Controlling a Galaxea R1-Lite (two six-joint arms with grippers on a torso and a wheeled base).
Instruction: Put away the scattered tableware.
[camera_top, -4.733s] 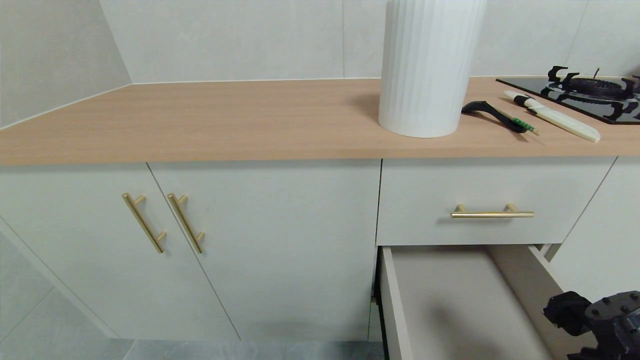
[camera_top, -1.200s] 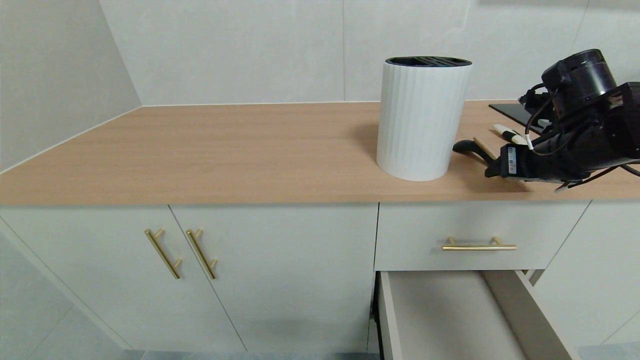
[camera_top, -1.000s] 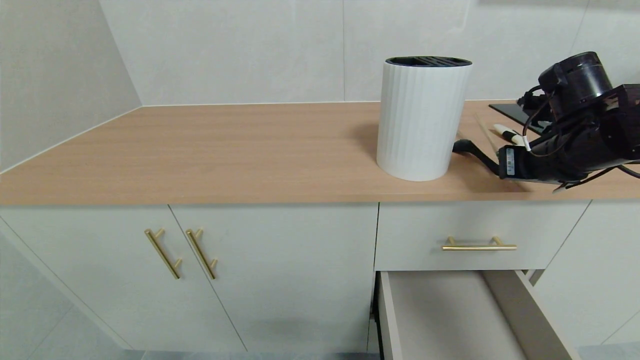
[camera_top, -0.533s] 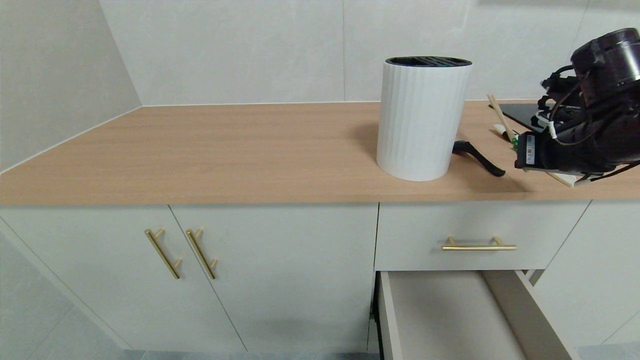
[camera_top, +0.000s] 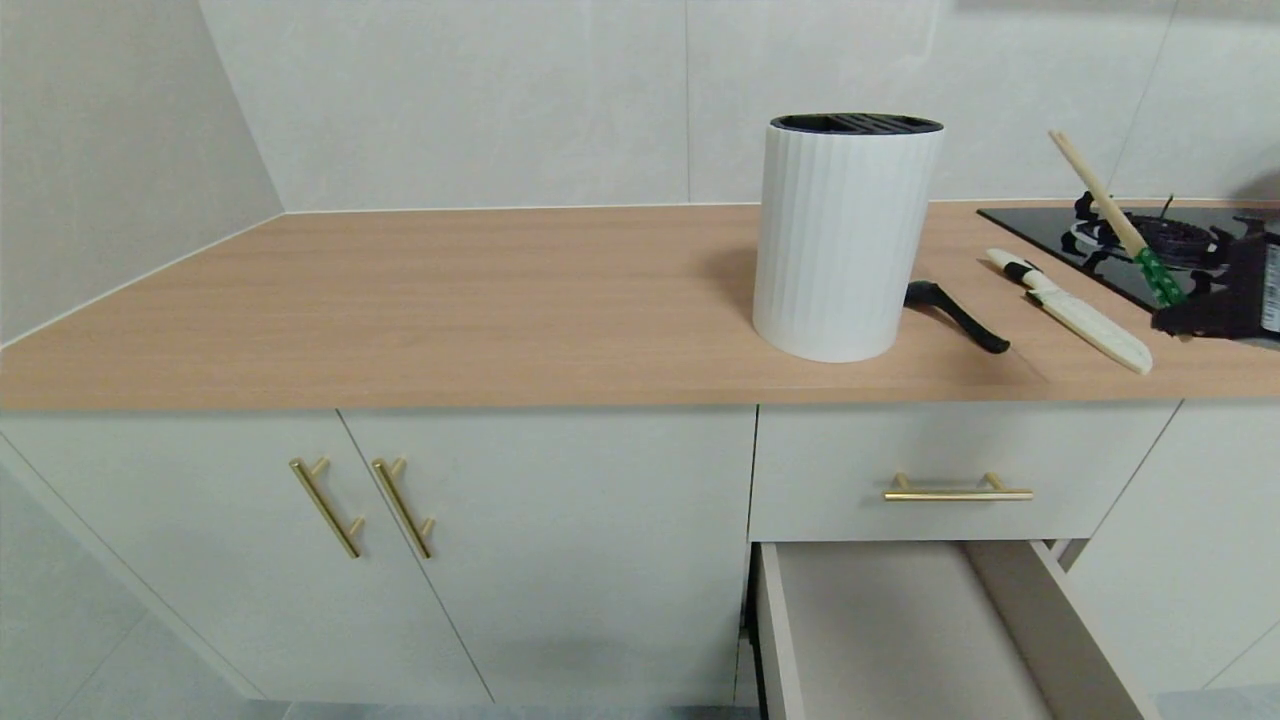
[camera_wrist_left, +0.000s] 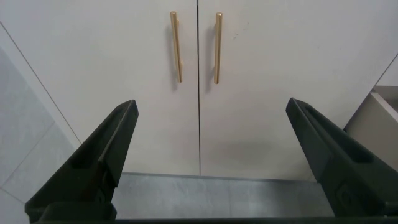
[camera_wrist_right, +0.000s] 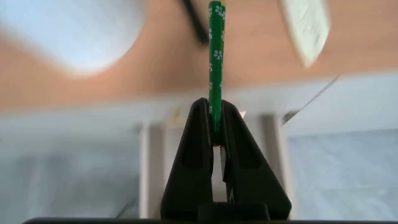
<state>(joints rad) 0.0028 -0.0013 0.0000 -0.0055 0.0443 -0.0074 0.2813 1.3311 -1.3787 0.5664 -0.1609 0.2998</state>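
Observation:
My right gripper (camera_top: 1185, 318) hangs at the far right over the counter's front, shut on a pair of wooden chopsticks (camera_top: 1110, 210) by their green patterned ends (camera_wrist_right: 215, 56). The chopsticks tilt up and back, clear of the counter. A white knife (camera_top: 1075, 312) and a black-handled tool (camera_top: 955, 315) lie on the wooden counter beside the tall white ribbed holder (camera_top: 845, 240). Down low, my left gripper (camera_wrist_left: 210, 109) is open and holds nothing, facing the cabinet doors.
An open drawer (camera_top: 780, 620) sticks out below the counter at the right, under a shut drawer with a gold handle (camera_top: 958, 492). A black stove (camera_top: 1150, 240) sits at the back right. Two gold door handles (camera_wrist_left: 177, 46) are on the cabinet doors.
The right gripper has lifted the chopsticks off the counter and carried them to the right. The black tool and the knife stayed put. The head camera rose after the oldest frame.

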